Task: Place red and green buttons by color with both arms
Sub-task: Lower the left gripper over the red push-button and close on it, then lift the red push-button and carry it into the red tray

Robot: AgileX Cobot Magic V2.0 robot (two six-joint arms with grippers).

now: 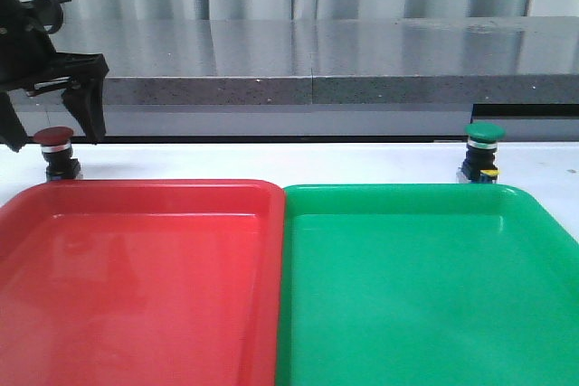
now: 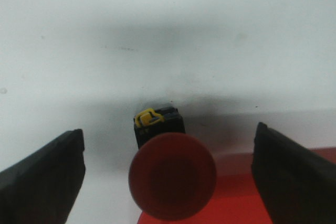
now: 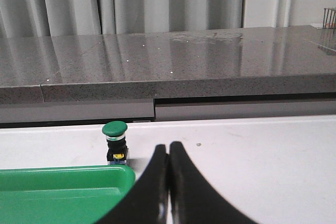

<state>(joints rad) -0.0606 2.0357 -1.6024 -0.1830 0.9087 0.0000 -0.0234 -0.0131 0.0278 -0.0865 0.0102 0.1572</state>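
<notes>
We see the left arm's angular black two-fingered gripper [image 1: 52,131] poised above and around the dark red mushroom-head push-button [image 1: 56,151], which stands upright on the white tabletop [image 1: 271,162] just beyond the far left corner of the large red plastic tray [image 1: 136,277]. In the left wrist view the red cap [image 2: 172,176] sits between the two black fingers [image 2: 44,179], which are spread wide and touch nothing; a yellow clip [image 2: 146,118] shows on the black body beneath the cap. The green-capped push-button [image 1: 482,151] stands upright on the table just beyond the far edge of the large green plastic tray [image 1: 425,287], towards its right side. The right arm's black gripper [image 3: 168,182] appears only in the right wrist view, its fingers pressed together and holding nothing, with the green button [image 3: 115,142] ahead of it and off to one side.

We judge the task barely begun: neither button lies in its tray. The risks from here concern mainly the left grasp. The cap is rounded and wider than the body, so fingers closing on the dome could slip off it or tip the button. The tray rim lies close beneath one finger, and a descent there could strike it and shift the tray. The right gripper must open and realign before it can take the green button.
</notes>
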